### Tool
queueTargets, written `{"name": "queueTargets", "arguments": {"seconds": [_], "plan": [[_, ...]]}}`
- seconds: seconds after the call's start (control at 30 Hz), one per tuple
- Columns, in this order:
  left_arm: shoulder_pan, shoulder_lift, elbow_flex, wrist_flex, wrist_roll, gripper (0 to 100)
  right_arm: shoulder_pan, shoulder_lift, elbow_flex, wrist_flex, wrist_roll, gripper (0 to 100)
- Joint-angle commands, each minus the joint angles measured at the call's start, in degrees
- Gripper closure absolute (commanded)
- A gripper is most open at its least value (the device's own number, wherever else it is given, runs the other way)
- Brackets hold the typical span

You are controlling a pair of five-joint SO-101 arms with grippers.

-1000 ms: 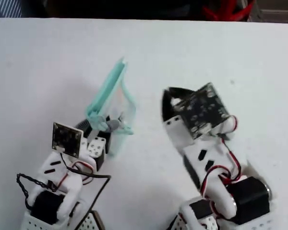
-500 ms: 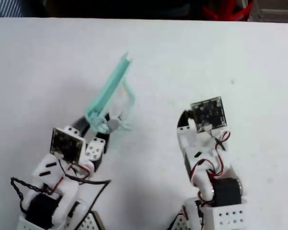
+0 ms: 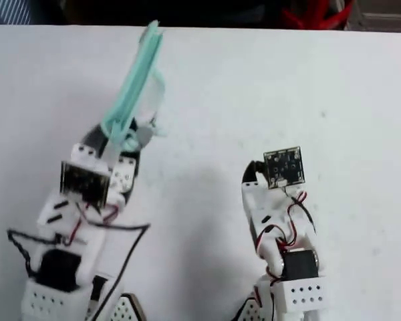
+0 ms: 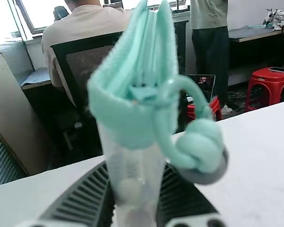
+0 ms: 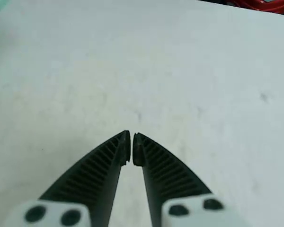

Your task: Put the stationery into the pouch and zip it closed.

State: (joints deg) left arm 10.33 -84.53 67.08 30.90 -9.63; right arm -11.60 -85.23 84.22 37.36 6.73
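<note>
My left end effector (image 4: 132, 194) is pinching the pouch (image 4: 135, 94) by its clear lower part. The pouch sticks straight out past my fingertips, its teal zip edge running away from me. A teal cord pull (image 4: 199, 144), knotted and ending in a grey bead, hangs just beside the pouch, close to the tip of one finger. I cannot tell what lies inside the clear wall. My right end effector (image 5: 131, 142) is pressed together on nothing, its tips over bare white worktop (image 5: 189, 66), with the pouch well apart from it.
</note>
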Motion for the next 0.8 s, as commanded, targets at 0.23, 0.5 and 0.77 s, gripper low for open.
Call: {"name": "queueTargets", "arguments": {"seconds": [0.23,0.5,0.77], "plan": [[-8.4,25.19,-17.67,-13.45,-10.46,98,0.48,-0.48,-0.18,-1.19,-0.62,97.4],[-9.1,38.81,-17.23,-20.48,-10.29,98,3.21,-0.48,-0.18,-1.63,-0.62,97.4],[-0.48,44.62,-11.25,-20.57,-7.47,98,3.47,-0.48,-0.18,-2.07,-0.62,97.4]]}}
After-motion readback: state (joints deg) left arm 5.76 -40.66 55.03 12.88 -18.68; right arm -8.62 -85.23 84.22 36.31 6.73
